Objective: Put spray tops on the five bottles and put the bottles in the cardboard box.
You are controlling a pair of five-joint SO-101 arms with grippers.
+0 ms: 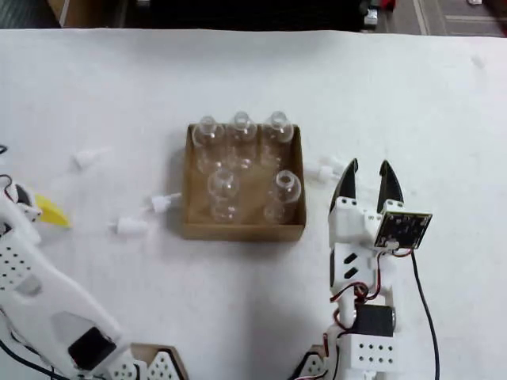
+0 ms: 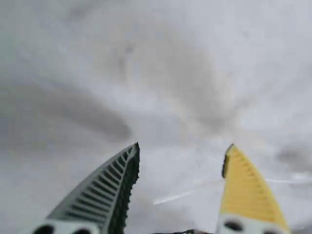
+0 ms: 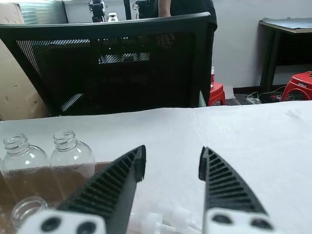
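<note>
The right hand (image 1: pixel 368 176) stands open and empty, just right of the cardboard box (image 1: pixel 242 232), with two spray tops (image 1: pixel 329 169) lying between them. Five uncapped bottles (image 1: pixel 223 184) stand upright in the box. Three more spray tops (image 1: pixel 131 226) lie left of it on the tabletop (image 1: pixel 396 87). The left hand (image 2: pixel 183 145), by the left edge, is spread and empty.

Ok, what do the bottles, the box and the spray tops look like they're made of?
The bottles look clear and glossy, and the box floor shows through them; plastic or glass, I cannot tell which. The cardboard box is matte brown cardboard with plain flat walls. The spray tops are opaque white and smooth, probably moulded plastic.
</note>
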